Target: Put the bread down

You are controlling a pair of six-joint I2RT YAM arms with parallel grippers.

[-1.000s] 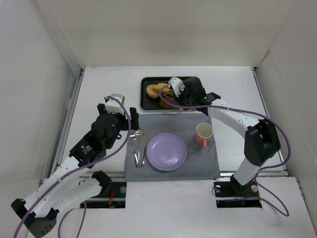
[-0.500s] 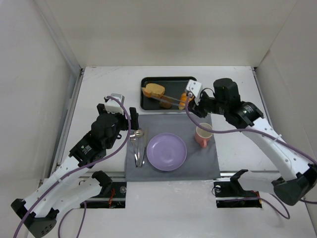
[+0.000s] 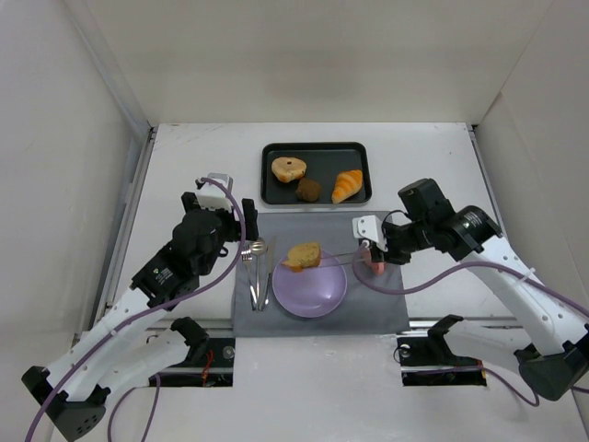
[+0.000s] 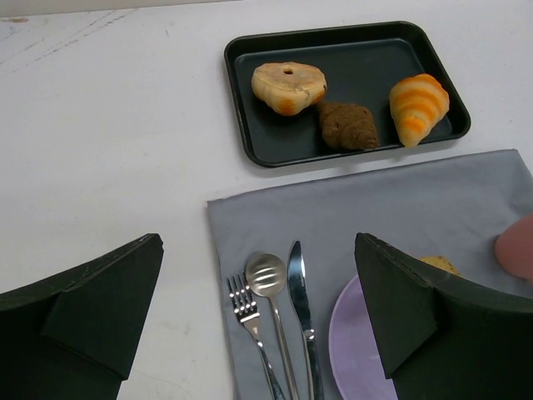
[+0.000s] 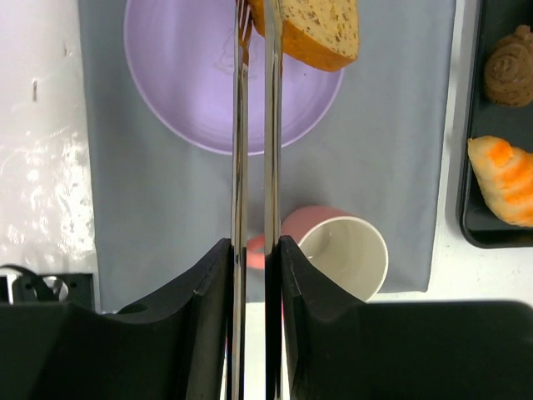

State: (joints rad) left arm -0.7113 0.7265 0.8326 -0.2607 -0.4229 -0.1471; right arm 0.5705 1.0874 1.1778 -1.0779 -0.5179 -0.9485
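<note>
The bread (image 3: 304,255), a golden-brown slice, hangs over the far edge of the purple plate (image 3: 310,287), pinched between the tips of long metal tongs (image 3: 339,255). My right gripper (image 3: 366,245) is shut on the tongs' handles. In the right wrist view my right gripper (image 5: 254,246) squeezes the tongs (image 5: 252,125), and the bread (image 5: 316,29) is at their far end above the plate (image 5: 191,92). My left gripper (image 3: 221,210) is open and empty, hovering left of the plate. In its own view the left gripper (image 4: 258,243) is above the cutlery.
A black tray (image 3: 268,175) at the back holds a round bun (image 3: 289,168), a brown pastry (image 3: 308,189) and a croissant (image 3: 348,184). A pink cup (image 5: 341,250) stands under my right gripper. Fork, spoon and knife (image 3: 258,272) lie on the grey placemat (image 3: 373,304) left of the plate.
My right arm swung from the tray toward me, carrying the bread in the tongs to above the plate. The left arm stayed still.
</note>
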